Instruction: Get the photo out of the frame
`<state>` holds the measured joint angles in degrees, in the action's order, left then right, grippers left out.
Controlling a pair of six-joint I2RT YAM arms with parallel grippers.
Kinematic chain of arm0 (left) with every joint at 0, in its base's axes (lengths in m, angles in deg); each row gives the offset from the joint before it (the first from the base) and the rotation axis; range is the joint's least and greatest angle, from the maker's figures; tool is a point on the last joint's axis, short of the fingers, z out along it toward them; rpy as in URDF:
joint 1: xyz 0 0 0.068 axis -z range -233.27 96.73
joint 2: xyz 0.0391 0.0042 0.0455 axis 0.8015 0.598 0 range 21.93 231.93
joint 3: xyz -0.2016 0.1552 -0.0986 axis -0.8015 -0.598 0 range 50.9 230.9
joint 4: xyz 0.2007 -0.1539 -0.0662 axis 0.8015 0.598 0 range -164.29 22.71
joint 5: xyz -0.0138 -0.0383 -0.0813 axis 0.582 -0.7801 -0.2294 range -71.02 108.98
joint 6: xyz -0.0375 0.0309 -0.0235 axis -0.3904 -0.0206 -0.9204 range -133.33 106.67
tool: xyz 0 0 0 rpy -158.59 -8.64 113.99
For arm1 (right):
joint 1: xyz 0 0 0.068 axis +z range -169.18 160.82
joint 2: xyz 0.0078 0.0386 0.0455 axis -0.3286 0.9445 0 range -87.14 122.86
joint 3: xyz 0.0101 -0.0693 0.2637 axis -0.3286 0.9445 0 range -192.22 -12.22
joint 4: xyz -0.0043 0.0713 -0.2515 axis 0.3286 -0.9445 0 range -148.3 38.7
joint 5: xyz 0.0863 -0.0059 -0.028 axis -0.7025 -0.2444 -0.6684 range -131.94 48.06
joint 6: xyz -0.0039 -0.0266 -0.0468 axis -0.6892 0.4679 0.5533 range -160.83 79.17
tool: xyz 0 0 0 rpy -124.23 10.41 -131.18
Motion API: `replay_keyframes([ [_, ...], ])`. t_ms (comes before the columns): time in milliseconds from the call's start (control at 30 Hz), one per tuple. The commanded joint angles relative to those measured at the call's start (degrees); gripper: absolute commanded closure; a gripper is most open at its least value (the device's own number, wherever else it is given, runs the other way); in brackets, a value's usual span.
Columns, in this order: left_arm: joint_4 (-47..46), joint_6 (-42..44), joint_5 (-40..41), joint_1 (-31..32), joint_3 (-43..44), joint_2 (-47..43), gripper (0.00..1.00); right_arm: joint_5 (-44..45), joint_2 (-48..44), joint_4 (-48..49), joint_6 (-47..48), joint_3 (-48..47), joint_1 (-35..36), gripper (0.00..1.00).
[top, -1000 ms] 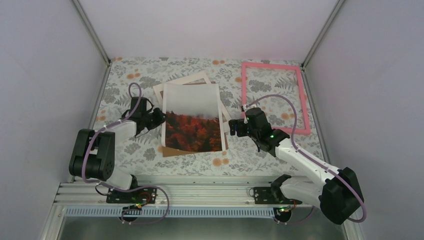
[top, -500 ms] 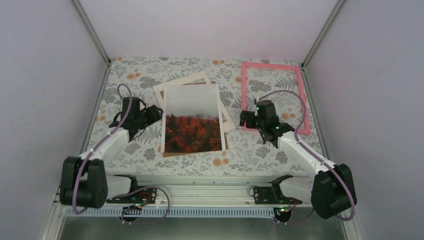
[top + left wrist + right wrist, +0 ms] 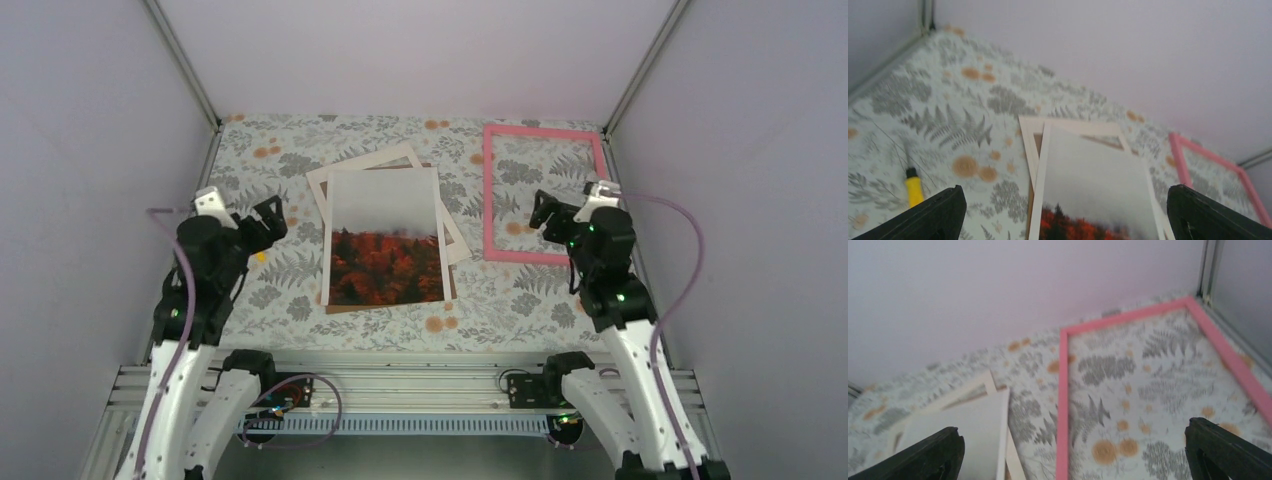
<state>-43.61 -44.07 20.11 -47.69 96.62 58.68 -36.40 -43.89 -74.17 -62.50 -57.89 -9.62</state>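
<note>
The photo [image 3: 385,235], red-orange trees under a pale grey sky, lies flat mid-table on top of a cream mat board [image 3: 365,163] and a brown backing board [image 3: 338,304]. The pink frame [image 3: 488,190] lies apart at the back right, with only tablecloth inside it. My left gripper [image 3: 268,214] hovers open to the left of the photo, holding nothing. My right gripper [image 3: 545,209] hangs open over the frame's lower part, also holding nothing. In the left wrist view the photo [image 3: 1098,185] shows between the spread fingers [image 3: 933,215]. The right wrist view shows the frame's left bar [image 3: 1063,390] and the photo's pale corner [image 3: 963,430].
A small yellow-handled tool [image 3: 913,186] lies on the floral cloth left of the stack, seen from above as a yellow spot [image 3: 259,257]. Pale walls with metal corner posts close in the table on three sides. The arms' mounting rail [image 3: 400,385] runs along the near edge.
The left gripper has opened and drawn back to the left, off the photo's left edge. The right arm has swung right and back over the frame. The photo stays flat on the stack.
</note>
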Motion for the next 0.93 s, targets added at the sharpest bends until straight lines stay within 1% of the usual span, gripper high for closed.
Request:
replay_keyframes([
  [0,6.2,3.4,5.1,-0.2,3.1,-6.8,0.00,1.8,-6.7,-2.2,3.2,-1.5,-0.3,0.00],
  [100,7.4,4.6,6.3,-0.2,3.1,-10.4,0.00,1.6,-12.3,0.5,4.2,1.4,-0.3,0.00],
  [233,7.9,5.7,8.3,-0.1,0.0,-14.1,0.00,-0.1,-15.8,3.1,4.1,3.4,-0.4,0.00],
  [400,6.1,5.9,7.9,-0.2,-1.4,-16.8,0.00,1.4,-16.3,3.0,3.9,3.2,-0.3,0.00],
  [733,6.0,6.0,7.7,-0.2,-1.5,-17.2,0.00,0.8,-16.7,2.3,3.0,3.4,-0.3,0.00],
  [900,5.4,6.4,6.8,-0.2,-1.7,-17.2,0.00,3.1,-17.7,2.5,3.2,3.4,-0.3,0.00],
])
